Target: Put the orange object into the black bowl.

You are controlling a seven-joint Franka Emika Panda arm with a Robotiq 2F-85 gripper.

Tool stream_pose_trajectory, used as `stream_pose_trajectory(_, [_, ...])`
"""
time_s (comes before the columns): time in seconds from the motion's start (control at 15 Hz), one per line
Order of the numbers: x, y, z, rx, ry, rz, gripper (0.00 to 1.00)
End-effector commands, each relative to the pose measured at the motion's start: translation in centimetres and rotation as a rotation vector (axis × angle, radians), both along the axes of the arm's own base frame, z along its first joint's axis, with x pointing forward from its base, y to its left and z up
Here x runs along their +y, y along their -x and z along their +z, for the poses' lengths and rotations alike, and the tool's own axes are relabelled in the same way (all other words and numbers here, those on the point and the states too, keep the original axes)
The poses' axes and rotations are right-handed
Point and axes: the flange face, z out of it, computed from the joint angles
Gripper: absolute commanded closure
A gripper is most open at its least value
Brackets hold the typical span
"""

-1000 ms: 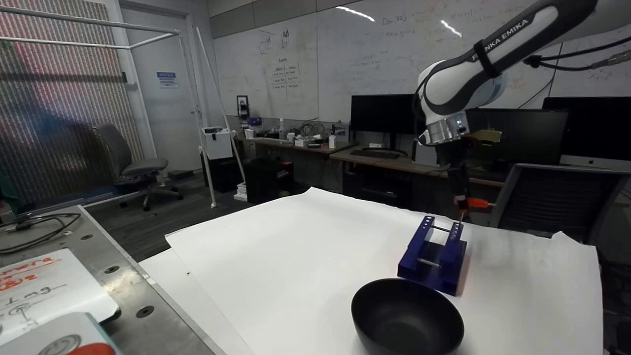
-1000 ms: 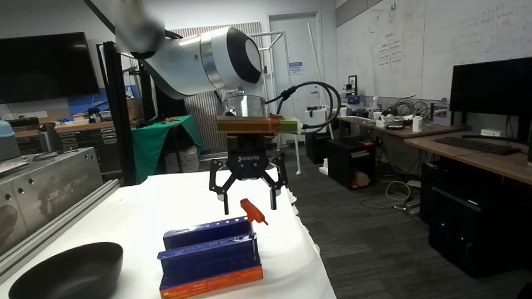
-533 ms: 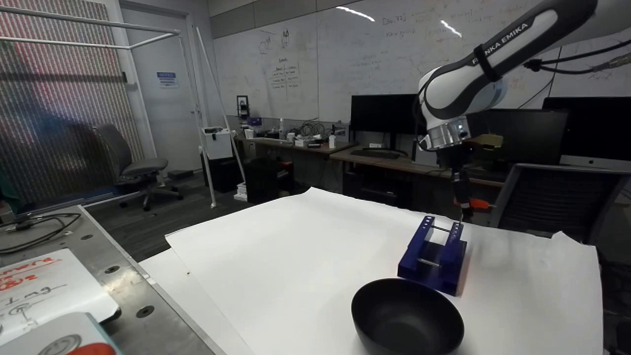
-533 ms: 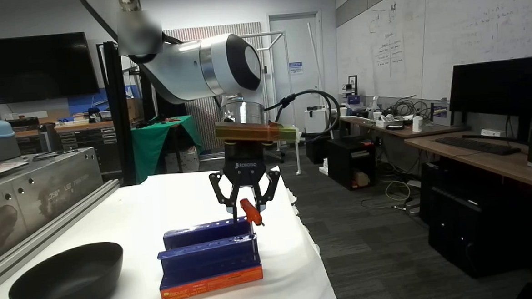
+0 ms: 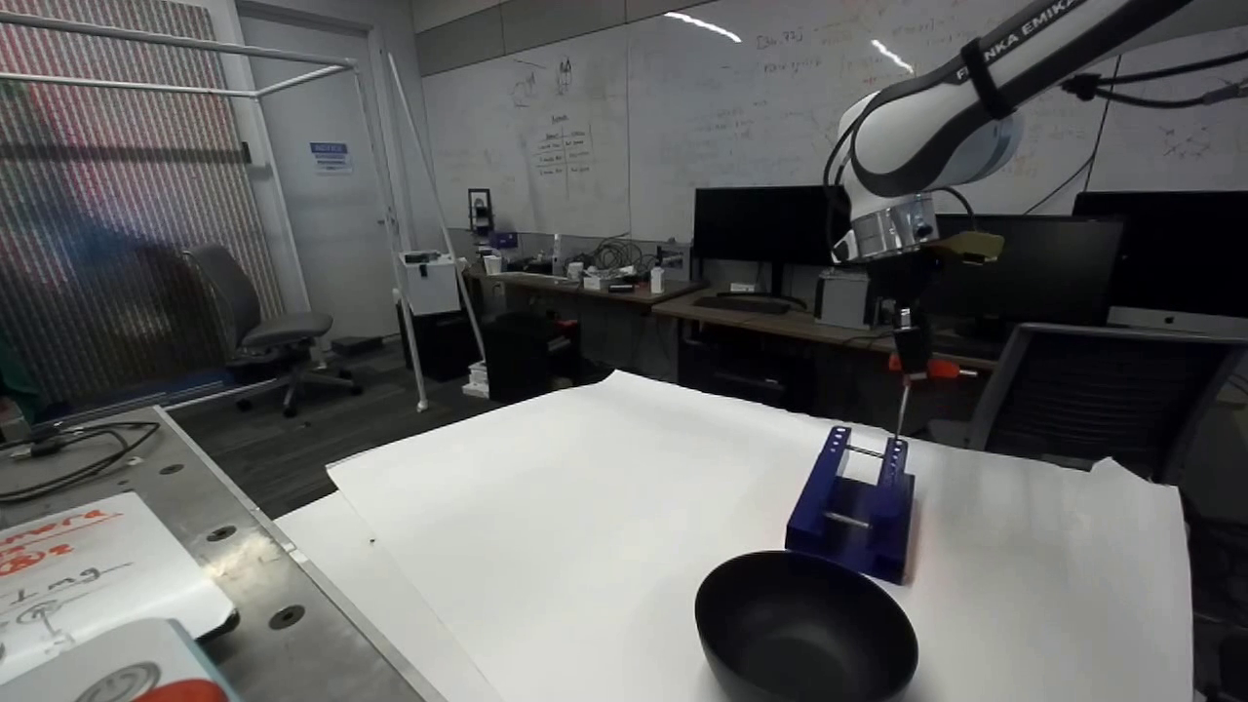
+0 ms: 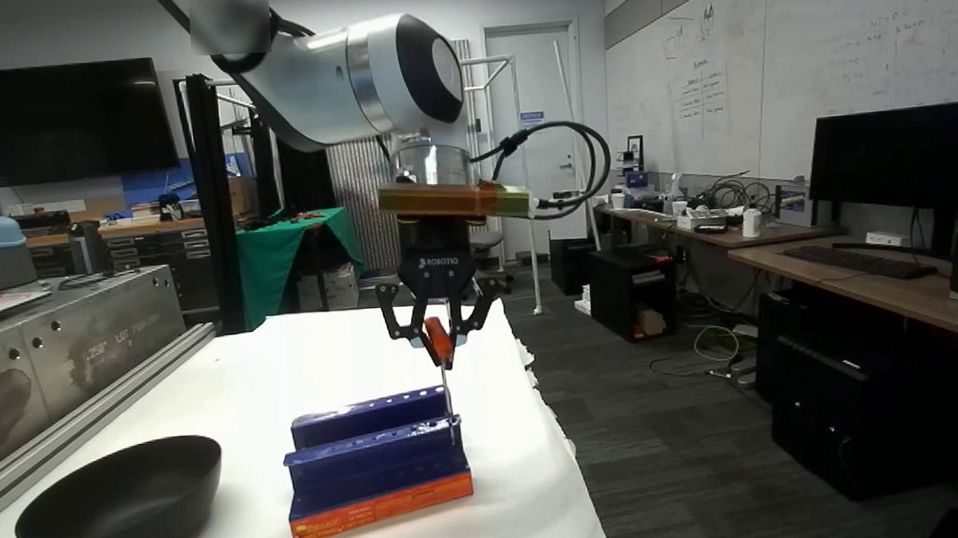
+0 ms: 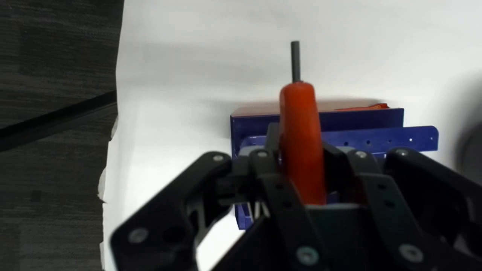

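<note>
One orange object (image 7: 301, 139) was clamped in my tool (image 6: 443, 359), its red-orange handle (image 6: 439, 339) pinched from both sides. Through the wrist view I saw a short dark stub (image 7: 295, 62) sticking out past one end of the handle. In both exterior views the slim shaft (image 6: 446, 392) ran downward, close to upright with a slight tilt, to the end of the blue rack (image 6: 375, 471); I could not make out where the tip finished. The rack stood on the white-covered table (image 5: 565, 546), with an orange strip (image 6: 381, 506) along one side of its base. The black bowl (image 6: 118, 505) sat on that same table, right way up, its plain dark inside showing; in an exterior view I saw white surface between it and the rack. I had the handle above the rack's end, outside the bowl.
</note>
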Motion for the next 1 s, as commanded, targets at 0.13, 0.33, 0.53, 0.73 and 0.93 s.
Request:
stream_pose_trajectory(0.13, [2.9, 1.0, 9.4, -0.122, 0.058, -0.044, 0.89])
stream_pose_trajectory(0.33, [5.8, 1.2, 12.8, -0.167, 0.039, -0.047, 0.89])
stream_pose_trajectory(0.53, [9.7, 1.2, 14.7, -0.174, -0.027, -0.021, 0.89])
stream_pose_trajectory(0.73, [13.7, 0.8, 14.2, -0.132, -0.105, -0.005, 0.89])
stream_pose_trajectory(0.93, [17.4, 0.7, 11.5, -0.05, -0.19, -0.001, 0.89])
